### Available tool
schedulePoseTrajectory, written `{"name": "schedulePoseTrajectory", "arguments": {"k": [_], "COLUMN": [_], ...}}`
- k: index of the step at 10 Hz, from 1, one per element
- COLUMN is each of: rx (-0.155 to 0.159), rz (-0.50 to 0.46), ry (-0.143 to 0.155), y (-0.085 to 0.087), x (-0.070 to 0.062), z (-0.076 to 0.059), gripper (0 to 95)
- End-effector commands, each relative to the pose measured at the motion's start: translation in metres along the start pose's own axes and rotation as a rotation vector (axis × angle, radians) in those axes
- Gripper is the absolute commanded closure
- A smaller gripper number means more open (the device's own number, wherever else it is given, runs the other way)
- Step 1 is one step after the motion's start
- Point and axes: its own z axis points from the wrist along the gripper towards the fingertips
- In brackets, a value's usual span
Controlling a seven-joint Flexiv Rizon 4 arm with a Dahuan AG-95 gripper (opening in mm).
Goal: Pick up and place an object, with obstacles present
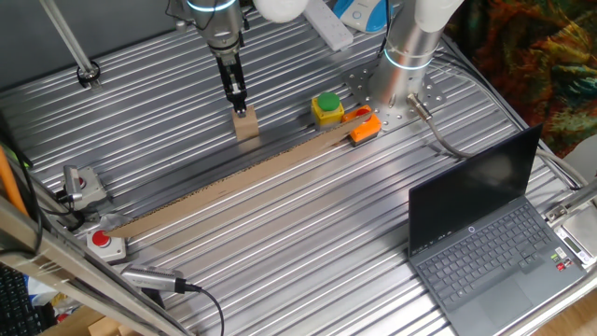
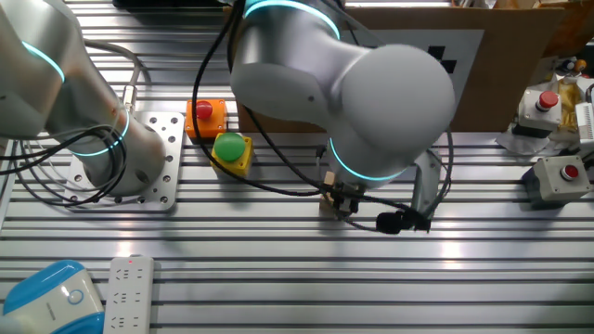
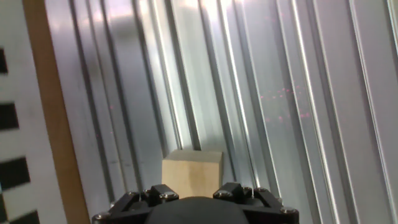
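Right under my hand camera sits the wooden block (image 3: 192,171), its pale top face just beyond the dark housing of my gripper (image 3: 193,198). My fingertips show at the bottom of this view, standing apart.

In one fixed view my gripper (image 1: 240,101) points straight down, black fingers (image 1: 235,86) narrow, their tips at the top of the wooden block (image 1: 246,124). Whether they clamp it or only touch it I cannot tell. The block rests on the ribbed metal table (image 1: 308,224), just behind the long cardboard strip (image 1: 252,182) that runs slantwise across the ribs.

My wrist hangs vertical above the block, and my arm rises out of frame at the top. My base (image 1: 407,65) stands well to the side, on a perforated plate.

Farther along the strip lie the yellow box with a green button (image 1: 327,107) and an orange piece (image 1: 365,128), both near my base. A laptop (image 1: 490,238) sits open at the near right corner.
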Motion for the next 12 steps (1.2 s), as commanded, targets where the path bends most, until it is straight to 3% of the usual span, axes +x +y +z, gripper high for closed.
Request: {"name": "schedulePoseTrajectory", "arguments": {"k": [1,7,12], "rx": [-0.002,0.014,0.015], "rz": [0.008,0.008,0.008], "ry": [-0.001,-0.002,-0.004], "y": [-0.001,0.003,0.013], "x": [0.001,-0.007,-0.012], "z": [-0.001,0.003,0.014], "gripper": [19.0,19.0,19.0]}}
